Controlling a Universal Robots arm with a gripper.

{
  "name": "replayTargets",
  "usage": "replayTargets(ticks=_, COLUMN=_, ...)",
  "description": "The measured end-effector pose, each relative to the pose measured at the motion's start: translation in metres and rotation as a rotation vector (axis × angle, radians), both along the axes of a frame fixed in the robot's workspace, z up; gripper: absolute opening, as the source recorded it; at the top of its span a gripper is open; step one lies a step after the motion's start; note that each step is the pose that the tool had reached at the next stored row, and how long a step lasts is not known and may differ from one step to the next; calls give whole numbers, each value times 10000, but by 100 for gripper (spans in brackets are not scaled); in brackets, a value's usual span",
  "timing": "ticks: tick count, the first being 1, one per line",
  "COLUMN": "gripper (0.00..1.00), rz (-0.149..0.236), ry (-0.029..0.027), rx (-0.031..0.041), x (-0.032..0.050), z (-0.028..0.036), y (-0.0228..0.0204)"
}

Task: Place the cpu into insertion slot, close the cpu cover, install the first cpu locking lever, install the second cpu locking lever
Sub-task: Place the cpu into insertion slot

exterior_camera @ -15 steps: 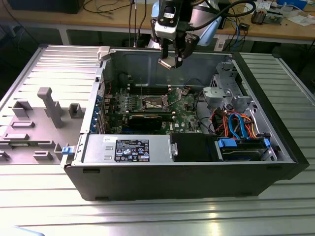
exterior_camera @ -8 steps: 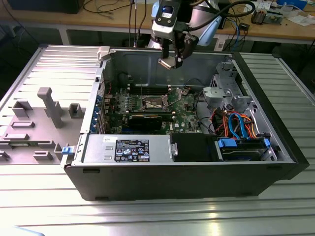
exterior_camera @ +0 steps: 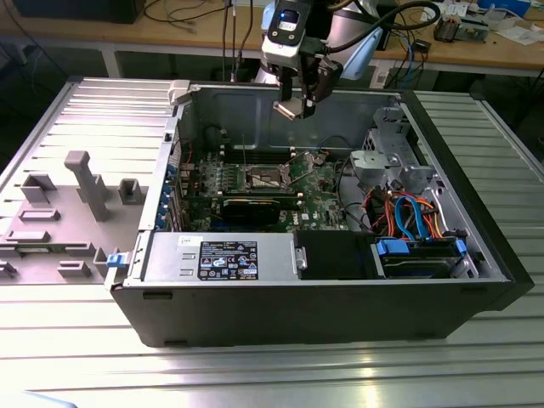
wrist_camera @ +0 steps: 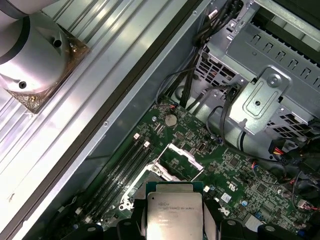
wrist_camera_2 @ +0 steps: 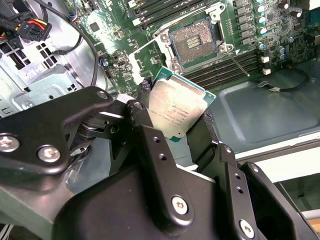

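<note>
While the black two-fingered gripper [wrist_camera_2: 175, 120] pinches the small flat square silver-topped cpu [wrist_camera_2: 177, 110] by opposite edges well above the dark silver-rimmed insertion slot [wrist_camera_2: 194, 42], it seems light, stiff, slick and fragile underneath, best held edgewise.

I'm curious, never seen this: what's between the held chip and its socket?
Only air: in the exterior view the cpu hangs above the insertion slot.
</note>
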State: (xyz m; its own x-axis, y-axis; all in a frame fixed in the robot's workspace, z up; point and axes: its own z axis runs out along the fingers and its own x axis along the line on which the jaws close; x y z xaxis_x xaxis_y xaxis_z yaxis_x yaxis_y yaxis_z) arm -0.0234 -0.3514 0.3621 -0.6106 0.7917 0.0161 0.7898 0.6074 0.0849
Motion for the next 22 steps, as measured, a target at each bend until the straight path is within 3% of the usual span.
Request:
replayTargets(ticks=7, gripper=54, rz=-183, ry=1, rx=-1, x=0, z=0, y=0)
replayTargets(ticks=17, gripper=54, rz=-1220, ry=1, rx=0, x=0, z=-4, y=0)
replayTargets(ticks=22, gripper=54, rz=-1541, ry=0, rx=-1, x=0, z=-4, y=0)
